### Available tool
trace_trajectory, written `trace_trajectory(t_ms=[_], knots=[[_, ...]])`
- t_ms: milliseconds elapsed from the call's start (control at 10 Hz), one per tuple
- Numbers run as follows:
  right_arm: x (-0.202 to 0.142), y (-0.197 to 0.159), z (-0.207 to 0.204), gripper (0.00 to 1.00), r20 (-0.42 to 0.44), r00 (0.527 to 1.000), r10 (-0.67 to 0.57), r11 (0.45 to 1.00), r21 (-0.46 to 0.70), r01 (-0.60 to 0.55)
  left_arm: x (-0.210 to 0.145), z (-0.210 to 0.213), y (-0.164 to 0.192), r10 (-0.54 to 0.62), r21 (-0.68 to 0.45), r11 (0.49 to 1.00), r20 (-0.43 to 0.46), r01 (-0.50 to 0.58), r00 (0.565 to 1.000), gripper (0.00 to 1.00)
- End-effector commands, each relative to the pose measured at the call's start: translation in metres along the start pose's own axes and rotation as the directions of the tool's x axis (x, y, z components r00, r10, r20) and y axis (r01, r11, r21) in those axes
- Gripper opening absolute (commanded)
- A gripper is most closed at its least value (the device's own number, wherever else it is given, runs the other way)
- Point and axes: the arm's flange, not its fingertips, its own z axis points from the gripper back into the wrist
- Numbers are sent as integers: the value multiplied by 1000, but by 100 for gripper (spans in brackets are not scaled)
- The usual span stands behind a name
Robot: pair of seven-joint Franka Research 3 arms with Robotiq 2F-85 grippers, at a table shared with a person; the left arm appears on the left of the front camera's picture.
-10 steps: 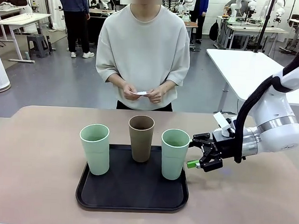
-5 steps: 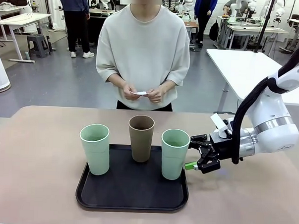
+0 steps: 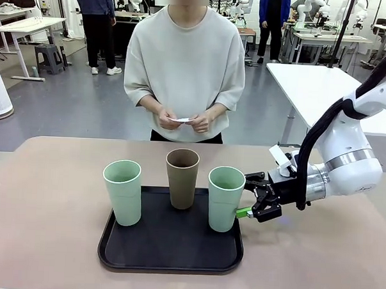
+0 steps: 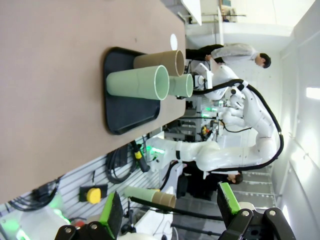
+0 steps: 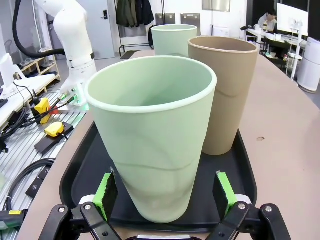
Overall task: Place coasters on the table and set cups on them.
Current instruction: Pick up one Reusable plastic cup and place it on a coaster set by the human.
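Black rounded-square plastic tray point(image 3: 169, 252) sits mid-table on the matte beige-pink tabletop point(image 3: 42, 227). Three tall tapered tumblers stand upright on it: left pale mint green tumbler point(image 3: 122, 194), brown tumbler point(image 3: 182, 179) at back centre, right pale mint green tumbler point(image 3: 224, 200). The right wrist view looks into the right one: bare inner wall, nothing inside.

Coasters point(image 3: 182, 120): a thin white paper sliver seen edge-on, pinched between the person's hands point(image 3: 169, 118) at waist height beyond the far table edge. Can't tell the count.

Right gripper point(image 3: 248, 197): jaws wide apart, straddling the right pale mint green tumbler low on its robot-right side. In the wrist view the green pads point(image 5: 106, 192) flank the tumbler wall with a small gap on each side, so not clamped.

Left gripper point(image 4: 170, 212): jaws apart, nothing between them, well away from the tray.

Versus a second ago: the right gripper has moved in from the right. Its tips were just beside the tumbler then and now reach around it. Tray, tumblers and the person's hands are unchanged.
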Motion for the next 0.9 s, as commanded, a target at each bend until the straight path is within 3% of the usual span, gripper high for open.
trace_trajectory(t_ms=[0,800], knots=[[-1,-6,-13,100,30,999,20,1000,-23,-20,-1,0,-1,0,-10,1000,7,0,1000,100],[-1,-6,-32,100,17,1000,-4,1000,6,4,-1,0,-1,0,-10,1000,7,0,1000,100]])
